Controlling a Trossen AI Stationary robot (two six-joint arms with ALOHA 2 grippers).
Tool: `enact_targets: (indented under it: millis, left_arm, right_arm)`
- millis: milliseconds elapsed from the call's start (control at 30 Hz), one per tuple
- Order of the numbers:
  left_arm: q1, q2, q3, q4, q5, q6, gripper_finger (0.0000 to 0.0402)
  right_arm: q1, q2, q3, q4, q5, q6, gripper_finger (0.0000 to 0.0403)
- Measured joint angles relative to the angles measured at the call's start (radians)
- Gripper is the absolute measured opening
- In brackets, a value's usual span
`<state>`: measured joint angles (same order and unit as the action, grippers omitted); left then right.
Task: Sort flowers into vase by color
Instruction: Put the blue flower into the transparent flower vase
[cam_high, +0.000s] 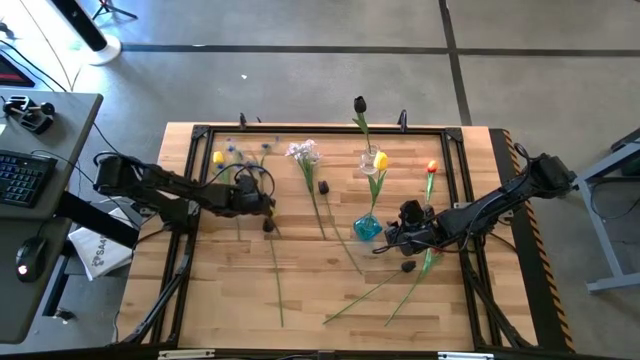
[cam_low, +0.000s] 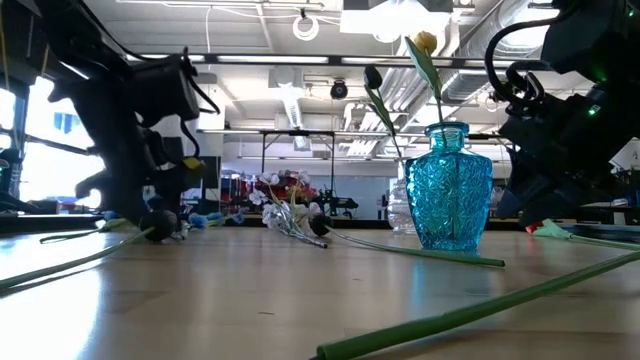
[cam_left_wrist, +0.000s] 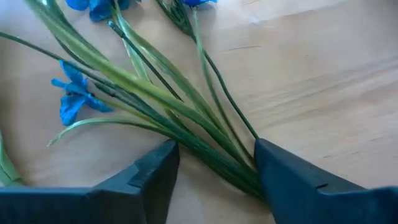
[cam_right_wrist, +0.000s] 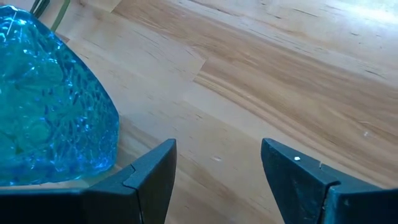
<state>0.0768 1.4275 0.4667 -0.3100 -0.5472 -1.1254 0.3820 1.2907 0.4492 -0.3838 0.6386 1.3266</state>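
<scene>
- Left gripper (cam_left_wrist: 214, 171) low over the tabletop (cam_high: 300, 290) at about 9 o'clock from the blue vase (cam_high: 367, 227). Fingers spread, nothing clamped between them.
- A bundle of thin green stems (cam_left_wrist: 186, 124) runs diagonally through the gap between those fingers. The blue flowers (cam_left_wrist: 71, 99) fan out beyond the tips; in the high view they lie near the tabletop's 11 o'clock corner.
- Key relation: the stems' long axis crosses the finger gap at a slant, nearer one finger than the other. Judgement: closing here should catch several stems at once, not one.
- Right gripper (cam_right_wrist: 217, 180) sits just beside the blue vase, at its 3 o'clock in the high view. Fingers parted and empty, only bare wood between them; the glass wall is close beside one finger.
- A yellow flower (cam_high: 380, 160) and a near-black flower (cam_high: 360, 104) stand in vases; which vase holds which I cannot tell. White flowers (cam_high: 303, 151) and an orange-red flower (cam_high: 432, 167) lie loose.
- Left arm is clearly the nearer one to the blue bunch.
</scene>
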Motion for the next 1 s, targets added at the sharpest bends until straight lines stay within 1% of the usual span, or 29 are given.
enact_targets:
  millis: [100,233,367,433,500,600,700,800,900,1000]
  left_arm:
    - [0.013,-0.010,0.000,-0.005,0.013,0.037,0.0159]
    - [0.034,-0.023,-0.002,-0.002,0.017,0.092,0.0096]
    - [0.060,-0.037,-0.004,0.006,0.012,0.138,0.0035]
    - [0.067,-0.054,-0.005,0.026,-0.006,0.160,0.0011]
    - [0.068,-0.079,-0.004,0.044,-0.031,0.182,0.0005]
    - [0.067,-0.136,-0.005,0.070,-0.052,0.239,0.0008]
    - [0.059,-0.214,-0.004,0.101,-0.064,0.304,0.0006]
    - [0.035,-0.308,-0.004,0.150,-0.099,0.381,0.0002]
    - [0.004,-0.411,-0.004,0.194,-0.155,0.472,0.0001]
    - [-0.033,-0.511,-0.004,0.248,-0.214,0.572,0.0001]
  right_arm:
    - [0.000,0.000,0.000,0.000,0.003,0.000,0.0232]
    - [0.000,-0.010,0.000,-0.004,0.007,-0.002,0.0232]
    - [0.009,-0.056,0.000,-0.024,0.009,-0.026,0.0232]
    - [0.026,-0.095,0.000,-0.023,0.033,-0.043,0.0232]
    - [0.048,-0.146,0.000,-0.024,0.071,-0.053,0.0232]
    - [0.087,-0.224,0.001,-0.022,0.128,-0.085,0.0232]
    - [0.126,-0.302,0.001,-0.016,0.183,-0.130,0.0232]
    - [0.164,-0.374,0.002,0.008,0.236,-0.193,0.0232]
    - [0.198,-0.440,0.002,0.061,0.310,-0.279,0.0232]
    - [0.228,-0.495,0.002,0.174,0.378,-0.430,0.0232]
